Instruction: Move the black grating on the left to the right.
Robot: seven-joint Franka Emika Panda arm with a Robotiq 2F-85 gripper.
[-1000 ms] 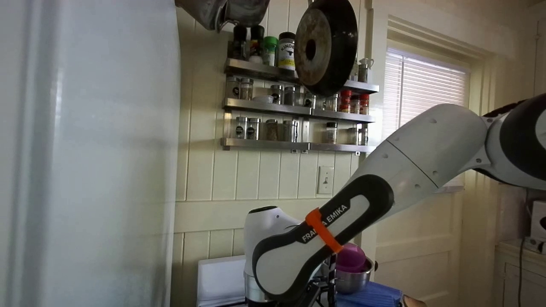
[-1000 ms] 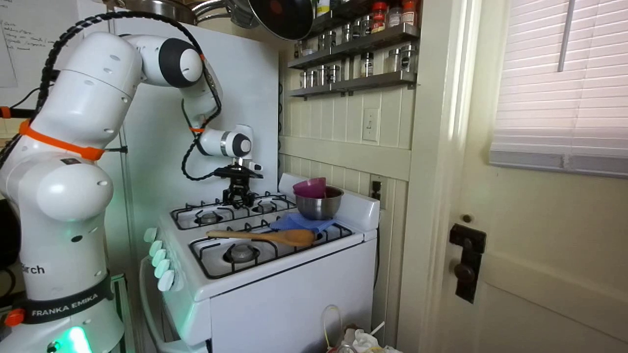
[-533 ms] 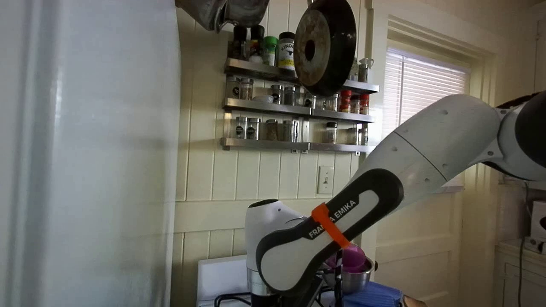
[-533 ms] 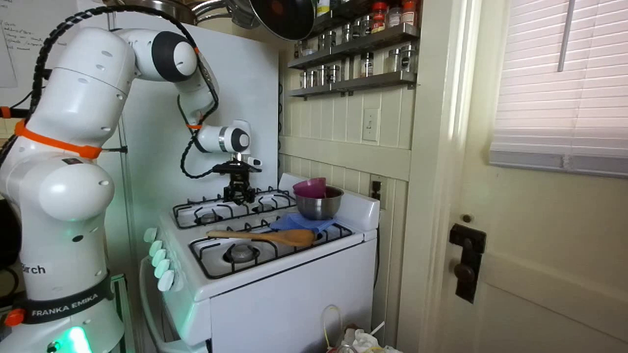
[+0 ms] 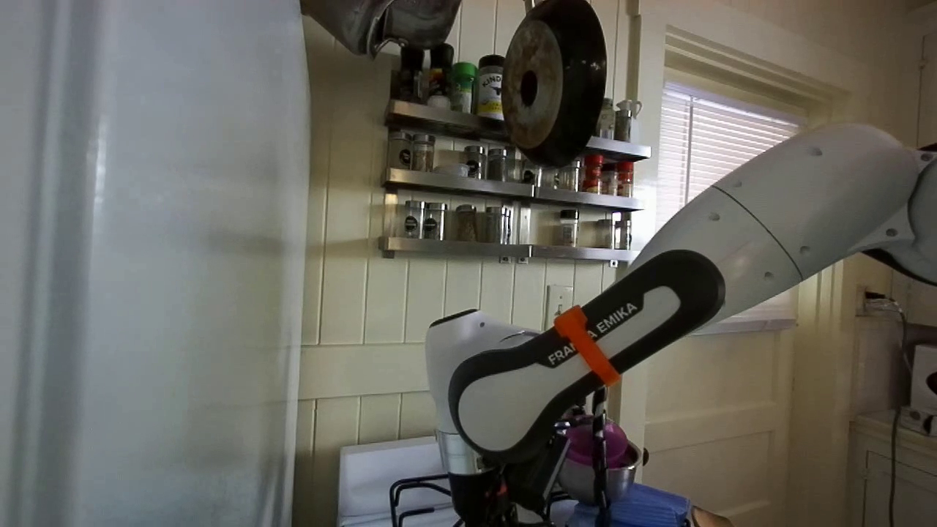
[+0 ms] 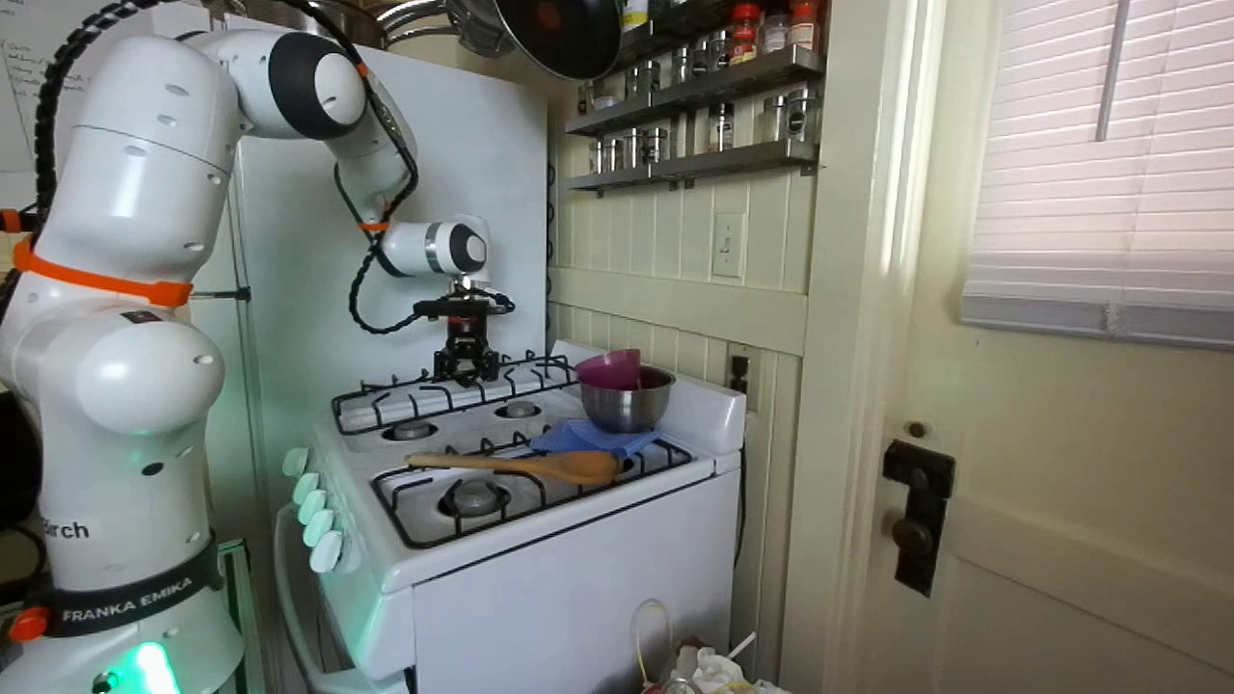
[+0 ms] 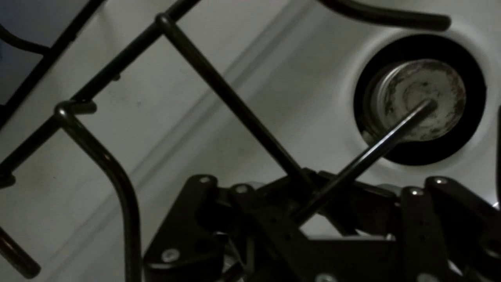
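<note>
The black grating, a wide frame of thin crossing bars, is held above the far side of the white stove. In an exterior view its near end shows raised over the two bare burners. Some bars also show in an exterior view, partly hidden by the arm. In the wrist view a long bar runs into my gripper, where bars cross between the fingers. My gripper points down and is shut on the grating near its middle. The exact contact is dark.
A second grating lies on the stove's near side, with a wooden spoon and blue cloth on it. A steel bowl holding a purple bowl stands behind. A white panel rises beyond the stove. A pan hangs above.
My gripper and the black grating have risen together off the stove. The burners under it now show bare. The arm has drawn up and back a little.
</note>
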